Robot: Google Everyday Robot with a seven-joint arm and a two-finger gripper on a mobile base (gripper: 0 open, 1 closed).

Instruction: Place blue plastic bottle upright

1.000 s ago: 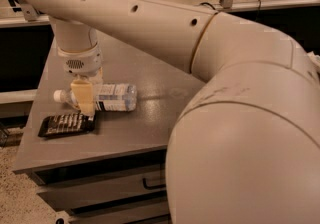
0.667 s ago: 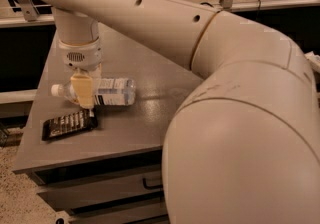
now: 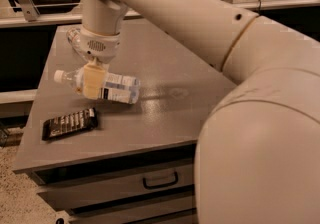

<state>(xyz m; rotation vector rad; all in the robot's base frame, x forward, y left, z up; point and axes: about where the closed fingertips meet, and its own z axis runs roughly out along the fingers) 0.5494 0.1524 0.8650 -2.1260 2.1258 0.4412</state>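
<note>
The blue plastic bottle (image 3: 112, 86) is clear with a white cap on its left end and a pale label with dark print. It lies roughly horizontal, lifted a little above the grey table (image 3: 165, 93). My gripper (image 3: 92, 82) hangs down from the arm at the upper left and is shut on the bottle near its neck end. One beige finger (image 3: 91, 80) covers the front of the bottle. The cap (image 3: 59, 75) points left.
A smaller clear label-less bottle (image 3: 75, 38) lies behind the gripper at the table's far left. A dark flat snack packet (image 3: 69, 123) lies near the front left edge. Drawers with a handle (image 3: 160, 181) sit below the tabletop. My arm's large body fills the right side.
The gripper has risen with the bottle in it; the bottle has left the tabletop and now hangs above it. The arm has shifted, showing the smaller bottle behind.
</note>
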